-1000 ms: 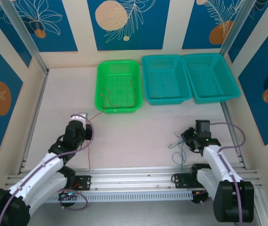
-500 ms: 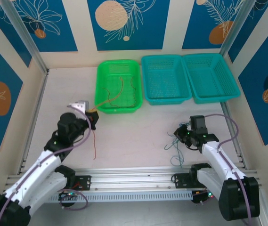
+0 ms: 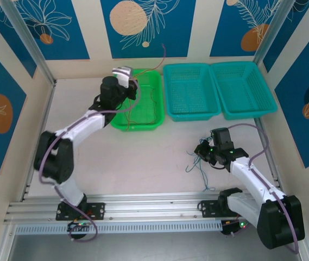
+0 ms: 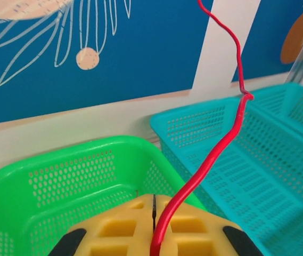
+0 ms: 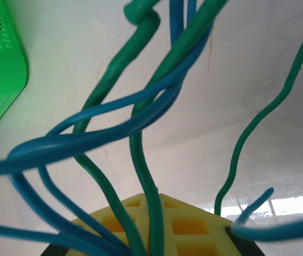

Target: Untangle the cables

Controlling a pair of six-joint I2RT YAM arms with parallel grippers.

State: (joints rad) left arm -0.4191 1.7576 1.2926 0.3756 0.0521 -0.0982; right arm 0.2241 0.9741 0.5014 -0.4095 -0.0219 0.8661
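Pale off-white tabletop [image 3: 143,157], matte, with faint scuffs in the right wrist view. Cream walls carry blue panels [image 3: 146,27] with white leaf line art and orange discs. Aluminium posts [image 3: 26,41] stand at the back corners, and a slotted rail [image 3: 154,202] runs along the near edge.

Three mesh baskets sit in a row at the back: green basket [image 3: 116,117], then teal basket [image 3: 193,116], then second teal basket [image 3: 249,114], set close side by side.

Left hand [image 3: 126,76] is over the green basket's back-left corner, pads pressed together pinching the red cable [image 4: 215,154], which curls upward. Red-brown wire [image 3: 153,106] lies inside the green basket.

Right hand [image 3: 202,151] is low over the tabletop at right, clamped on the blue and green cables [image 5: 114,128]. They are tangled, with ends trailing on the tabletop toward the rail.
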